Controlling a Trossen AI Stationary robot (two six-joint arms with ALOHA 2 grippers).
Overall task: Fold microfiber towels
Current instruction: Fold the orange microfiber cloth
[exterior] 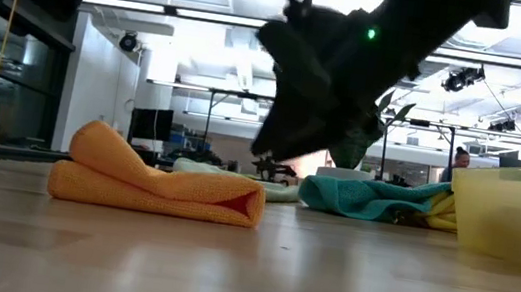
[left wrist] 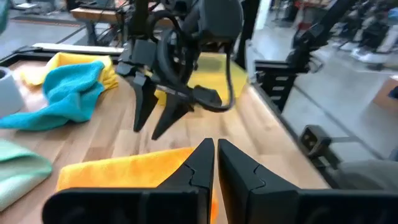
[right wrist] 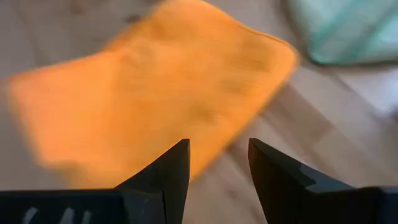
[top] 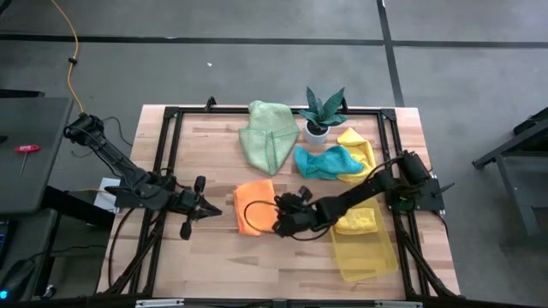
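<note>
The table [top: 214, 154] carries the towels: pale green [top: 267, 137], teal [top: 325, 161] and yellow [top: 355, 145] ones lie unfolded at the far side, probably waiting their turn. The orange towel [top: 255, 208] lies folded in the middle – the right gripper [top: 281, 221] hovers just beside it, fingers apart and empty. The left gripper [top: 210, 210] waits near its other side, fingers closed on nothing – it seems finished here.

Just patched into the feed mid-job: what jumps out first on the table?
The folded orange towel lies mid-table, with the right gripper open just beside its right edge, holding nothing. The left gripper is shut, empty, off the towel's left side. Behind them a teal towel lies crumpled near the plant, and a yellow tray sits at front right.
</note>
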